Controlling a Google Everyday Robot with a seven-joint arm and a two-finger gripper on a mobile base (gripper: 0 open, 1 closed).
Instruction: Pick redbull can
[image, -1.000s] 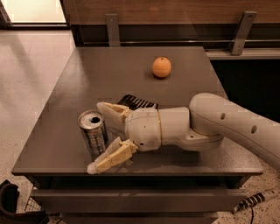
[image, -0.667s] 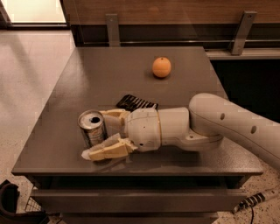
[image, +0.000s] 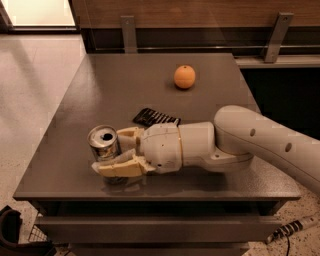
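Note:
The redbull can (image: 103, 141) is a slim silver can with a shiny top and a dark drinking hole. It stands upright near the front left of the grey table (image: 125, 85). My gripper (image: 109, 151) reaches in from the right at can height. Its two cream fingers (image: 121, 168) lie against the can, one on the near side and one behind it. The near finger hides the can's lower part. The white arm (image: 260, 142) stretches off to the right.
A flat dark snack wrapper (image: 155, 118) lies just behind my wrist. An orange (image: 184, 76) sits near the back of the table. The table's front edge (image: 150, 196) is close below the gripper. A wooden wall with metal brackets (image: 127, 32) runs behind the table.
The fingers, spread wide around the can a second ago, have closed in onto its sides. The near finger swung up towards the can. The can stayed upright in place.

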